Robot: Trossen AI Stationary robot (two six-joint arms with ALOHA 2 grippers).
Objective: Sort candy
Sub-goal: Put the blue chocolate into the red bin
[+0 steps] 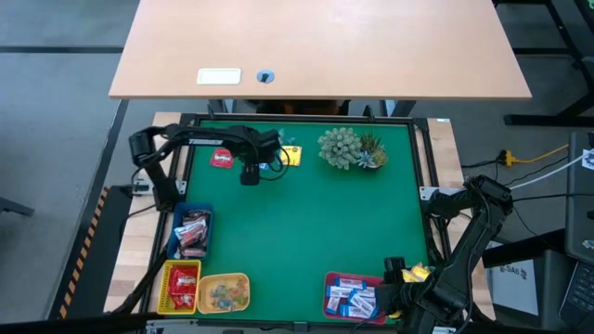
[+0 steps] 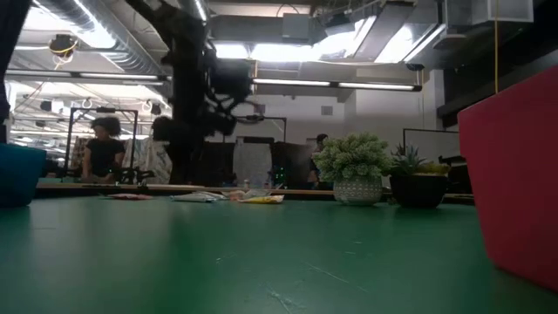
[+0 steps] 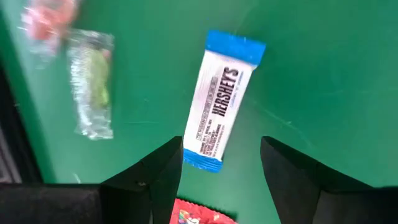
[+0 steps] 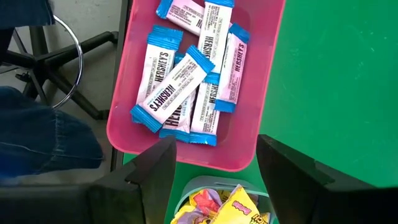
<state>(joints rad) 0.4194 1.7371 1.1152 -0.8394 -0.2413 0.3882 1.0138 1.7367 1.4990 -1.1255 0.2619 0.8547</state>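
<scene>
At your right gripper [image 4: 211,171], jaws apart and empty, the pink tray [image 4: 124,134] holds about eight blue-and-white bars [image 4: 171,90], at 5 o'clock on the mat's near edge. Three more trays sit at 7 to 8 o'clock. The mat [image 1: 306,223] centre lies open. At 11 o'clock your left gripper [image 3: 217,177], jaws apart, hovers over one blue-and-white bar [image 3: 221,99]; a clear-wrapped sweet [image 3: 93,84] lies beside it.

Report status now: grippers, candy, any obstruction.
Left gripper open above blue-and-white candy bar. Right gripper open, empty, over pink tray. Nothing in the way.
</scene>
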